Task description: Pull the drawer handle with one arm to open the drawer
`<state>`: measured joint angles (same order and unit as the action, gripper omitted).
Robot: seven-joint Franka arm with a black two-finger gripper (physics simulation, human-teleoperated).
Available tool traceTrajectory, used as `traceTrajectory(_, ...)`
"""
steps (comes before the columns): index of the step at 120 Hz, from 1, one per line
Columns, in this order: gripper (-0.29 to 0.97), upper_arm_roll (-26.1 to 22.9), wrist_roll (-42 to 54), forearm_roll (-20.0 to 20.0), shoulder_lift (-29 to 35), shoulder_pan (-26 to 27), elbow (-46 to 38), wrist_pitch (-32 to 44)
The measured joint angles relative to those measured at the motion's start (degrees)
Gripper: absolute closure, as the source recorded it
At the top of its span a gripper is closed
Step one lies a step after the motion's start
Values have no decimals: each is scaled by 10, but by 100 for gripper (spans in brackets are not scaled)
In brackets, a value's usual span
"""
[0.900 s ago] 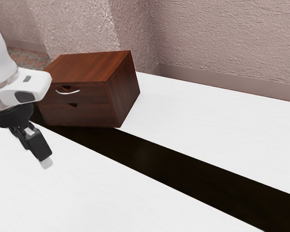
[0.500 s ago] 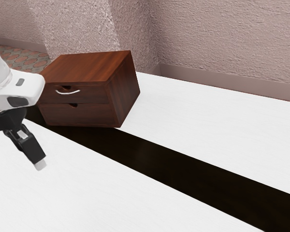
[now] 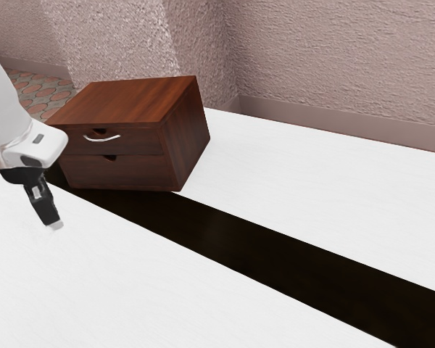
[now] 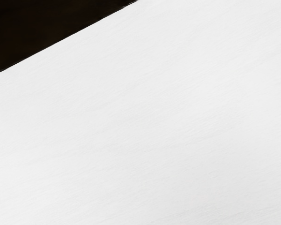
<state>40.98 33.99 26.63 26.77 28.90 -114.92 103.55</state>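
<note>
While the drawer (image 3: 134, 141) sits shut, hand (image 3: 54, 223) apart from handle (image 3: 101, 138), grip state unclear

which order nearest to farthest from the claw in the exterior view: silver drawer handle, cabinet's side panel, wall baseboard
Measured from the claw:
1. silver drawer handle, just up and toward the exterior view's right of the claw.
2. cabinet's side panel, further toward the exterior view's right, past the handle.
3. wall baseboard, at the back, farthest toward the exterior view's right.
</note>
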Motion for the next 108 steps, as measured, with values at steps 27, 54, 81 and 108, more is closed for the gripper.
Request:
traceTrajectory(27,0,246,172,12,-31,237,107,50)
traceTrajectory(54,0,329,296,60,1,328,124,67)
traceTrajectory(81,0,382,380,105,33,378,146,72)
traceTrajectory(108,0,480,431,111,34,491,214,81)
